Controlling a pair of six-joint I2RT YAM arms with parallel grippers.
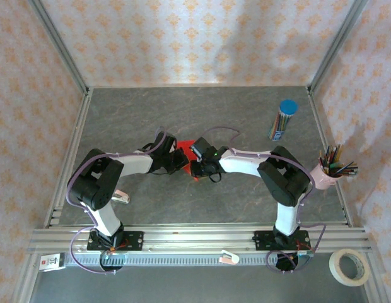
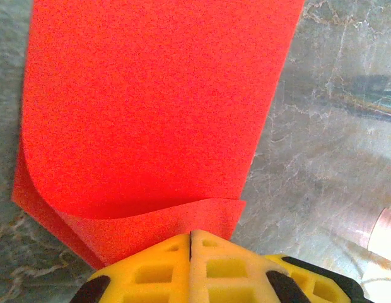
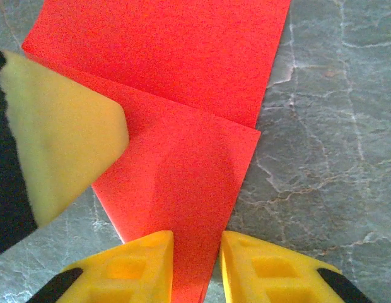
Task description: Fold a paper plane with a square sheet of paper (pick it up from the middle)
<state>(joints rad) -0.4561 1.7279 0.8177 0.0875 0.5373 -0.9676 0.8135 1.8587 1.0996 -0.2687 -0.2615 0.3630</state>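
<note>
— Where both arms meet at the middle of the worktop (image 1: 246, 202), what lies between them?

— The square sheet of paper (image 2: 151, 107), bright red, on the grey marbled surface. From above, only bits of red show past the two wrists, one behind them and one on the near side.

— Is it flat?

— No. In the left wrist view one layer curls up from the left edge and lies over a lower layer, whose edge peeks out at the near side. In the right wrist view a straight edge runs slantwise across the red, where one layer overlaps another.

— How does the left end effector (image 2: 190, 243) stand?

— Its yellow pads are pressed together with no gap, right at the near edge of the lower layer. Whether paper is nipped between them I cannot tell. One of its pads (image 3: 63, 132) shows in the right wrist view, over the sheet's left part.

— And the right end effector (image 3: 195, 252)?

— Narrowly parted. Red paper shows through the gap, and the two fingertips sit either side of the sheet's near corner.

— Anything else about?

— A blue-capped tube of coloured pencils (image 1: 282, 118) sits at the far right, well apart from the sheet, and a pink cup (image 1: 326, 173) of pencils stands at the right edge.
</note>
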